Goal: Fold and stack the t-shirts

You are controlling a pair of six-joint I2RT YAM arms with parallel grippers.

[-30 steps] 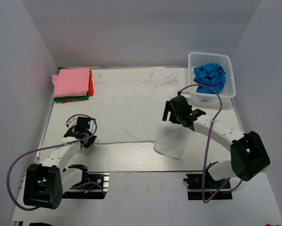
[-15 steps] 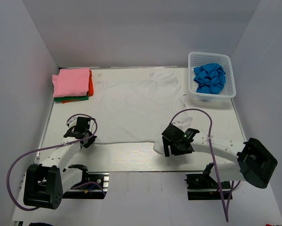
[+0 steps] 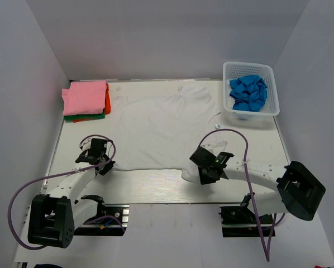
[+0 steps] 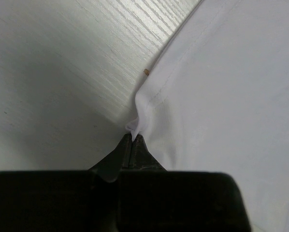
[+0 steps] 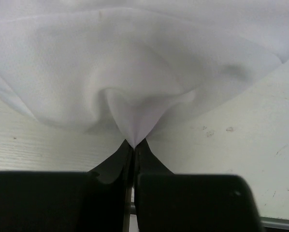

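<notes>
10 o'clock, far-left corner: finished pile, pink shirt (image 3: 86,96) on top, orange-red shirt (image 3: 107,100) and green shirt (image 3: 83,118) edges peeking out beneath. Parked there presumably to leave the middle free for folding.

8 o'clock: left gripper (image 3: 104,166) clamped on the near-left hem corner of the white shirt (image 3: 156,123), low over the table (image 3: 144,187). From the wrist camera: tips tight together, small nub of cloth pinched between. Probably held as an anchor to keep the hem taut.

Centre: white shirt spread mostly flat, collar toward 3, hem toward 9. Near-right part bunched, reaching toward the near edge at 5 o'clock.

5 o'clock: right gripper (image 3: 205,172) clenched on that bunched cloth. From its wrist camera: peak of fabric drawn into the closed tips, folds fanning away. Likely taking the matching corner for a two-handed pull or fold.

2 o'clock: basket (image 3: 272,107) with blue shirt (image 3: 248,92) crumpled inside, not yet folded. Well apart from both grippers.
</notes>
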